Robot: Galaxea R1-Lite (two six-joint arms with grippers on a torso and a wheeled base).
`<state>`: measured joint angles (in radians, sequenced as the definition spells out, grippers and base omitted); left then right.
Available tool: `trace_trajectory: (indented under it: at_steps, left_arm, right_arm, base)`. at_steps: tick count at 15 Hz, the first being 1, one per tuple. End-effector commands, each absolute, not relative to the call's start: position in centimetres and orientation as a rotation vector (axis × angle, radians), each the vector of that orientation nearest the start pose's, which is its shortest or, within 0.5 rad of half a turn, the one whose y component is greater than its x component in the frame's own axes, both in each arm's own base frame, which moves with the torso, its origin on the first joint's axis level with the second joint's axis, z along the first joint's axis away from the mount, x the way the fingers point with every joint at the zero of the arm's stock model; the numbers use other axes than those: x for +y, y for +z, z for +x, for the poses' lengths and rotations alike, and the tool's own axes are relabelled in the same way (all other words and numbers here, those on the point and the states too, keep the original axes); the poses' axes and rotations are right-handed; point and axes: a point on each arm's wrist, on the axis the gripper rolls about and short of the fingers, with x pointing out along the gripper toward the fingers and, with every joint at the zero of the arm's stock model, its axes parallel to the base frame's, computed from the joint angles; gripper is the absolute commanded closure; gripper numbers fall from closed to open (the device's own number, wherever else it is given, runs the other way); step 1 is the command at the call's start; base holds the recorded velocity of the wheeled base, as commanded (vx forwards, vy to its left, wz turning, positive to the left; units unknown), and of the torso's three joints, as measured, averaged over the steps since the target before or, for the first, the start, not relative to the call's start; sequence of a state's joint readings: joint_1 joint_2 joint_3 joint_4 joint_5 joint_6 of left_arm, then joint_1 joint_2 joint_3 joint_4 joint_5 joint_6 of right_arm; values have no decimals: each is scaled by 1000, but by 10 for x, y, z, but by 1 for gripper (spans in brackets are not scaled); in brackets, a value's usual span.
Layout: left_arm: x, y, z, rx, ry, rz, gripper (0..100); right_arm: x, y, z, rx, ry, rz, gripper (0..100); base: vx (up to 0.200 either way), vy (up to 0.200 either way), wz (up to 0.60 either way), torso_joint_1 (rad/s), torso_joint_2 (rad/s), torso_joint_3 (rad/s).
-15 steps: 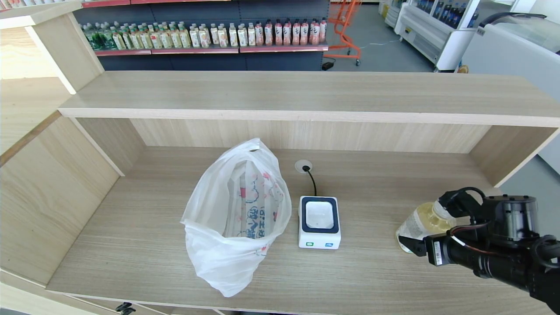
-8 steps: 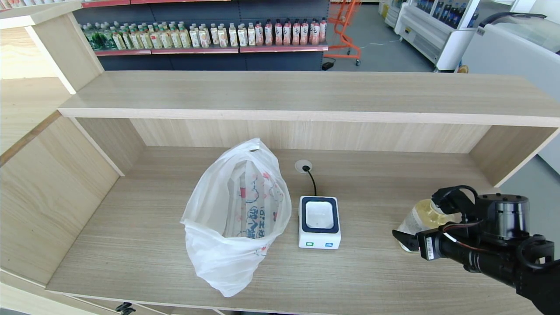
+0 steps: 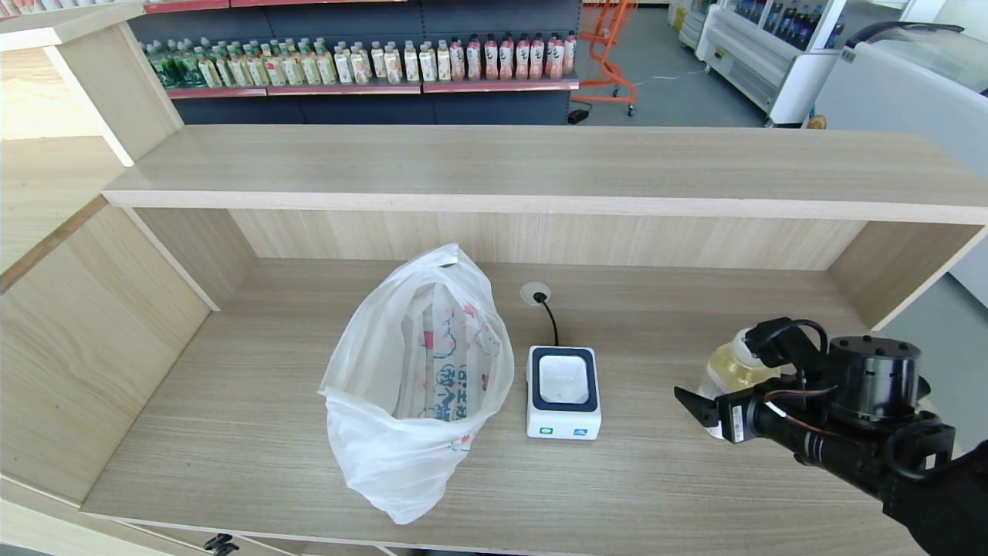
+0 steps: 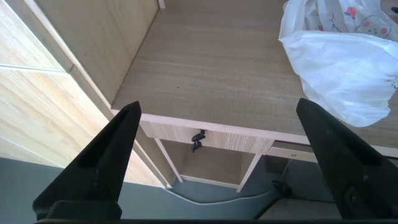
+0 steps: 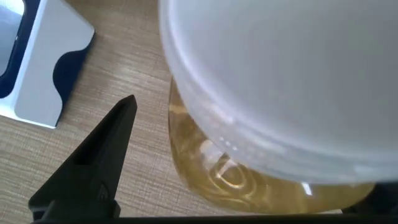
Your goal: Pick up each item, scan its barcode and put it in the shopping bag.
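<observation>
Both right fingers (image 3: 695,405) spread wide around the bottle (image 3: 725,374); left fingers (image 4: 112,155) gape empty.

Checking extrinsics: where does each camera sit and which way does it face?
Head view: on the head, facing forward and down at the counter, bag, scanner, bottle; right arm shows, right gripper open about the bottle.
Left wrist view: on the left wrist, looking down over the counter's front edge and the bag; open left gripper shows.
Right wrist view: on the right wrist, close above the bottle, scanner beside; one finger shows.
Shared: head and left wrist, the bag; head and right wrist, bottle and scanner.
</observation>
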<state>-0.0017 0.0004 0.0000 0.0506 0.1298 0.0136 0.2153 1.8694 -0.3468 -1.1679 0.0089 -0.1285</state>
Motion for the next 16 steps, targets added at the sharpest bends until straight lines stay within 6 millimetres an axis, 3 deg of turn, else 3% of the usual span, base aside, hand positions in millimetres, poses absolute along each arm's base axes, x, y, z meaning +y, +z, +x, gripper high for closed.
trace_trajectory:
  at_steps: [1,2,12,14,15,16]
  left_arm:
    - [3,70,-23,53,128,17,0]
    - [3,70,-23,53,128,17,0]
    - [3,70,-23,53,128,17,0]
    - [3,70,-23,53,128,17,0]
    - [3,70,-23,51,128,17,0]
    - [3,70,-23,53,128,17,0]
  right_arm:
    - [59,76,263,344,252,-165,0]
    - [60,75,264,341,253,-169,100]
    - [60,73,265,329,257,-197,100]
    - [60,83,263,296,258,-162,100]
    - [59,108,257,213,299,-83,100]
    - [58,118,252,186,330,-55,100]
  base:
    - [0,0,0,0,0,0]
    - [0,0,0,0,0,0]
    - [0,0,0,0,0,0]
    - [0,0,0,0,0,0]
    - [0,0,0,0,0,0]
    - [0,0,0,0,0,0]
